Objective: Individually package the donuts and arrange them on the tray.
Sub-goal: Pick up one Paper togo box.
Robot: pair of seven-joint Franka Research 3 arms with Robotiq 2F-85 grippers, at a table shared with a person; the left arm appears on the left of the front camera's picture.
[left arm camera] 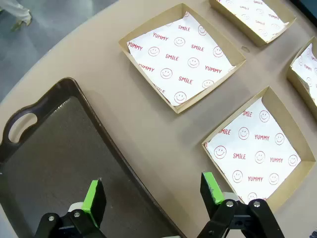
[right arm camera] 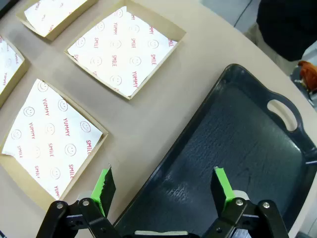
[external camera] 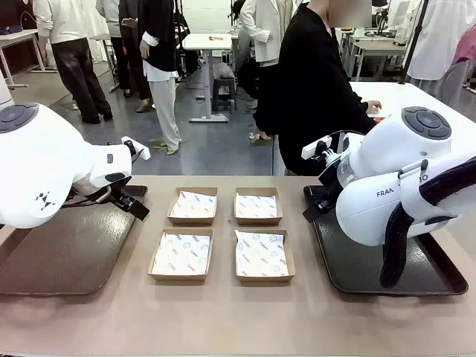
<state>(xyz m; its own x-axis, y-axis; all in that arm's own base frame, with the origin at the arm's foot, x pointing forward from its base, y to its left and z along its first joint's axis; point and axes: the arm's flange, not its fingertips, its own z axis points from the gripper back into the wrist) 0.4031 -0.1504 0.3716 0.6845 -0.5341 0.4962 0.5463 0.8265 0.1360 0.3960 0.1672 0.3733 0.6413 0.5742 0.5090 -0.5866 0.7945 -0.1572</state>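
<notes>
The donuts are out of view. Four shallow cardboard boxes lined with white printed paper lie in a two-by-two block mid-table, among them the far left box (external camera: 193,206) and the near right box (external camera: 264,255); all are empty. My left gripper (external camera: 136,207) (left arm camera: 152,191) hangs open over the right rim of the left dark tray (external camera: 59,256) (left arm camera: 54,158). My right gripper (external camera: 314,202) (right arm camera: 163,181) hangs open over the left rim of the right dark tray (external camera: 364,277) (right arm camera: 247,134). Nothing is between either pair of fingers.
A person in black (external camera: 316,82) stands at the far side, one hand (external camera: 372,106) on a white table behind. A small reddish thing (right arm camera: 307,74) shows past the right tray; I cannot tell what it is. Bare tabletop (external camera: 223,312) runs along the near edge.
</notes>
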